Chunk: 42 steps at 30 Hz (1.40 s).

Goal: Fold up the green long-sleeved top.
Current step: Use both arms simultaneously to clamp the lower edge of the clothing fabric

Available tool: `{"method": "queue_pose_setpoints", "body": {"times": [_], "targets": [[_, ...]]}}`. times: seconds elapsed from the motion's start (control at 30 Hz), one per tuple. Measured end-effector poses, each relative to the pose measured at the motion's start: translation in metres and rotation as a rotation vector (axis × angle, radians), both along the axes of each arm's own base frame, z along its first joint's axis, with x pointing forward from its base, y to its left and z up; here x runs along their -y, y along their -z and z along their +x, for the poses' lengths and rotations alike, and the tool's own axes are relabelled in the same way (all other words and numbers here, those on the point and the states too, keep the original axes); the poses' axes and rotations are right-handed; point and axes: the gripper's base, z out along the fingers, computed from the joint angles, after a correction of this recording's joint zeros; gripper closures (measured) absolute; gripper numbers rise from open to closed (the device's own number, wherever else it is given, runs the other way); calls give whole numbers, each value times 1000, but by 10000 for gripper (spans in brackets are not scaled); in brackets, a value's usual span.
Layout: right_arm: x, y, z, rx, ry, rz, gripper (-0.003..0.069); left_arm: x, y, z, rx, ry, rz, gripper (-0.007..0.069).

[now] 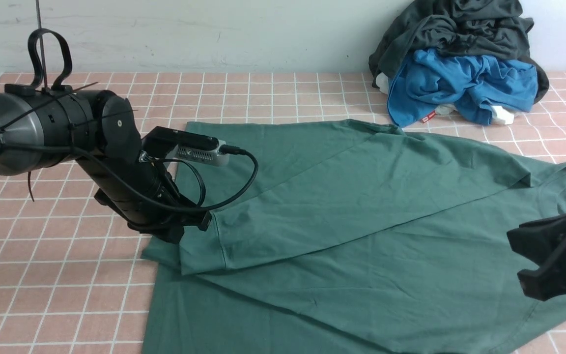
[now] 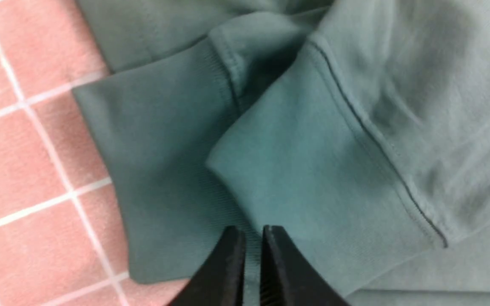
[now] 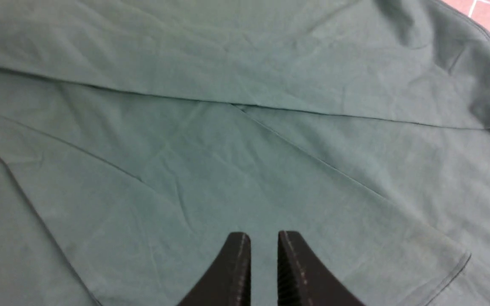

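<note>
green long-sleeved top spread flat, left end effector — just above its cuff

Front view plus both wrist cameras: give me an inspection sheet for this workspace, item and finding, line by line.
Surface: pink tiled table, largely under cloth.
Job's things: green long-sleeved top spread flat, one sleeve laid diagonally across the body.
Clutter: dark grey garment heaped over blue garment, far right.
Grippers: left gripper jaws almost together just above the ribbed cuff, holding nothing; right gripper jaws part open above the cloth, holding nothing.
Cables: black cable loops from the left wrist camera.
Surroundings: pale wall behind.
</note>
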Motion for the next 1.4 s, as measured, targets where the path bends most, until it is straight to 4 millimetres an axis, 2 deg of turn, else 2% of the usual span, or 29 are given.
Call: {"method": "queue_pose_setpoints", "body": {"times": [0.03,0.17,0.27,0.33,0.37,0.4,0.43,0.53,0.63,0.77,1.07,1.23,1.4], "targets": [[0,0,0,0,0,1,564,0,0,0,-1,3,5,543],[0,0,0,-3,1,6,564,-1,-7,-4,-28,13,18,405],[0,0,0,-7,1,5,564,1,-23,-14,-47,13,-11,293],[0,0,-1,-9,0,4,564,6,-33,-23,-49,22,-35,255],[0,0,-1,-11,0,4,564,16,-41,-42,-74,74,-53,211],[0,0,-1,-12,0,4,564,21,-42,-53,-93,114,-49,195],[0,0,-1,-12,0,4,564,25,-42,-61,-105,149,-44,190],[0,1,-1,-15,0,4,564,45,-36,-104,-161,354,6,173],[0,2,-2,-33,-1,6,564,55,-17,-138,-202,593,112,173],[0,3,-3,-52,-3,2,564,56,12,-162,-172,864,264,173],[0,3,-3,-53,-3,2,564,48,39,-159,-129,1050,404,187],[0,3,-3,-53,-4,3,564,49,43,-158,-144,1068,419,300],[0,3,-3,-53,-4,3,564,48,39,-157,-116,1071,427,519]]}}
